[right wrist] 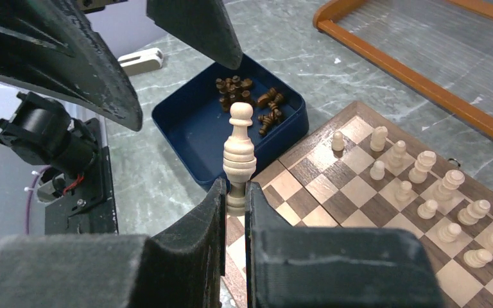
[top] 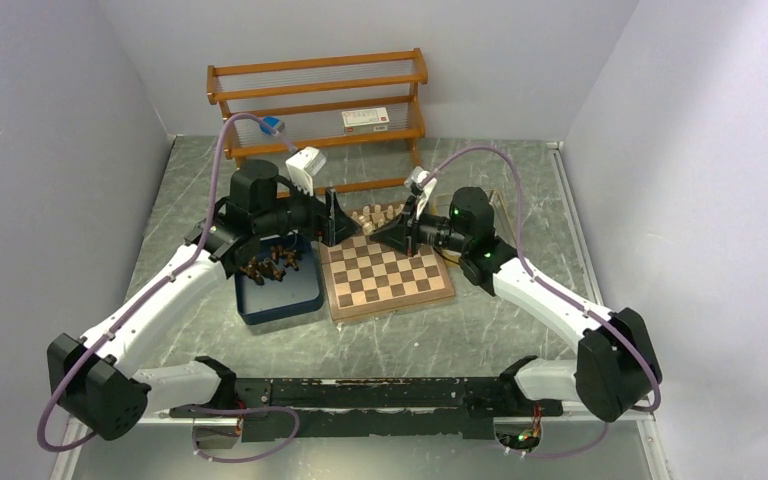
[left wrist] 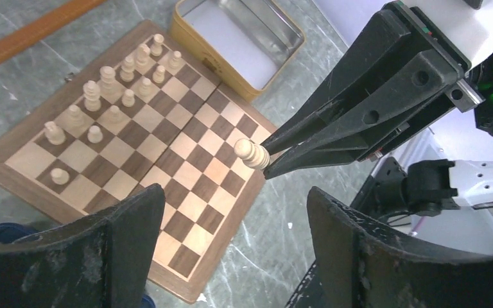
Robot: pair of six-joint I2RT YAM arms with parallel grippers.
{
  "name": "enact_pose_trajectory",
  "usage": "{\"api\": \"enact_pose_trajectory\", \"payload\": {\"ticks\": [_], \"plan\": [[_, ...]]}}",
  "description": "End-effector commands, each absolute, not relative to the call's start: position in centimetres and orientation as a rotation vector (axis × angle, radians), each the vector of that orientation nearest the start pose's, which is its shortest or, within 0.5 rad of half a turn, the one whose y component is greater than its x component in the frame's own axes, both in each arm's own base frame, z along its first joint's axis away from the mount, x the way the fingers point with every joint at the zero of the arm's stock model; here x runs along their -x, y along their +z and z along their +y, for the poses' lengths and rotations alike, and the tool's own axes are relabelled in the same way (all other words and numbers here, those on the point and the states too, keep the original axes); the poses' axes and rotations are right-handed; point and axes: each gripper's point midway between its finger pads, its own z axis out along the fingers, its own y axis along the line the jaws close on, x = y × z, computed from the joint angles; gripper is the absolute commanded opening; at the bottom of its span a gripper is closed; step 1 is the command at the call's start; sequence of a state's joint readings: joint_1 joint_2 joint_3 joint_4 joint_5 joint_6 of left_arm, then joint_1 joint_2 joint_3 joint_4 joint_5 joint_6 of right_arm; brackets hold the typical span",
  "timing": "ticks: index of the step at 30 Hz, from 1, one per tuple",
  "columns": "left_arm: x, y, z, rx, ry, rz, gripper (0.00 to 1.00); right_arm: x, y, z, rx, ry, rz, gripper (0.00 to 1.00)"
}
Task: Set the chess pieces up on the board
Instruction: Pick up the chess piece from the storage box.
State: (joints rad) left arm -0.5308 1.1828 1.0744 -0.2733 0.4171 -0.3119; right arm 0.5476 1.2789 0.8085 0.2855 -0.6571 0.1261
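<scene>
A: Starting far left, what's the room?

B: Plain grey walls (top: pixel 50 120) all round, and a grey-green marbled table (top: pixel 500 330). At the back a wooden rack (top: pixel 315 95) stands against the far wall.

A: Next over?

B: There's a navy tray (top: pixel 280 298) just beside the board's left edge, with dark brown chess pieces (top: pixel 270 265) heaped in its far half. Above its far right corner hangs the left gripper (top: pixel 335 218), jaws spread wide, nothing between them.

A: Middle?

B: That's the board (top: pixel 385 272), flat on the table, with cream chess pieces (top: pixel 380 213) standing on its two far rows.

A: Right side?

B: Over the board's far part, the right gripper (right wrist: pixel 235 192) is pinched tight on the base of one cream piece (right wrist: pixel 239 154), which is in the air, sticking out past the fingertips. Then a yellow tin (left wrist: pixel 196 48) sits just beside the board's right edge, at the far end.
</scene>
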Motion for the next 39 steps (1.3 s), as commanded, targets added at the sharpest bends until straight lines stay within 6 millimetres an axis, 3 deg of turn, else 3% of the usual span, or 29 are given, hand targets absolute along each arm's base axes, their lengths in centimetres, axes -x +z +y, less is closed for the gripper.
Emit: {"api": "enact_pose_trajectory", "payload": {"ticks": [1,12,26,39], "plan": [[-27.1,28.9,-27.0,-0.508,-1.078,1.934,0.83,-26.1,24.7,30.0,0.872,1.106,1.543,0.00],[-27.0,28.4,-28.4,-0.446,-1.206,1.995,0.60,-24.2,25.4,30.1,0.915,1.160,1.481,0.00],[-26.5,28.2,-29.6,-0.463,-1.318,2.012,0.42,-24.7,24.1,30.3,0.941,1.133,1.510,0.00],[-27.0,27.3,-29.3,-0.503,-1.265,2.047,0.23,-25.1,23.6,30.2,0.944,1.107,1.530,0.00]]}}
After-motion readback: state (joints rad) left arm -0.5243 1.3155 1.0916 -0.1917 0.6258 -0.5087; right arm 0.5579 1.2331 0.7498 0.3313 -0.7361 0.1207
